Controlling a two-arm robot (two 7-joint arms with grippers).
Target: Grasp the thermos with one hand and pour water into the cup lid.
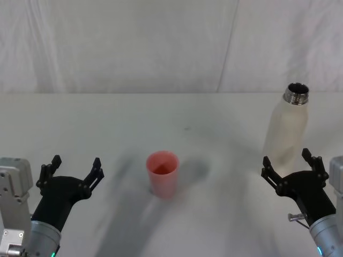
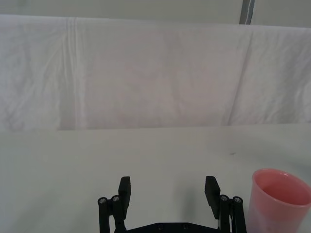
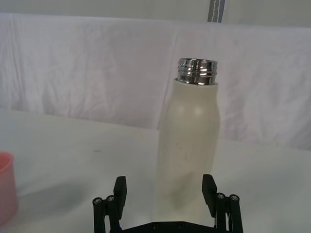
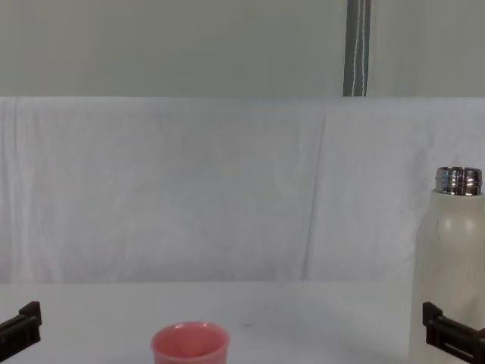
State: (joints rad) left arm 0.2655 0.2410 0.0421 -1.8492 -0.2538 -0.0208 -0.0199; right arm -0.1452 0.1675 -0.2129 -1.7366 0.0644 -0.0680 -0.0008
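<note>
1. Our right gripper (image 1: pixel 293 167) has its fingers spread, holding nothing; it sits just short of the bottle (image 1: pixel 286 131), lined up on its lower body
2. Bottle stands upright, uncapped, on the table's (image 1: pixel 214 118) right side
3. Pink cup (image 1: pixel 162 174) stands upright at centre, well apart from the bottle
4. Left gripper (image 1: pixel 75 172) also spread, idle at the near left
5. We judge this the approach step; next: advance, clamp on the bottle, lift

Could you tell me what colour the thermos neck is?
Shiny silver steel, on the thermos; clearest in the right wrist view.
</note>
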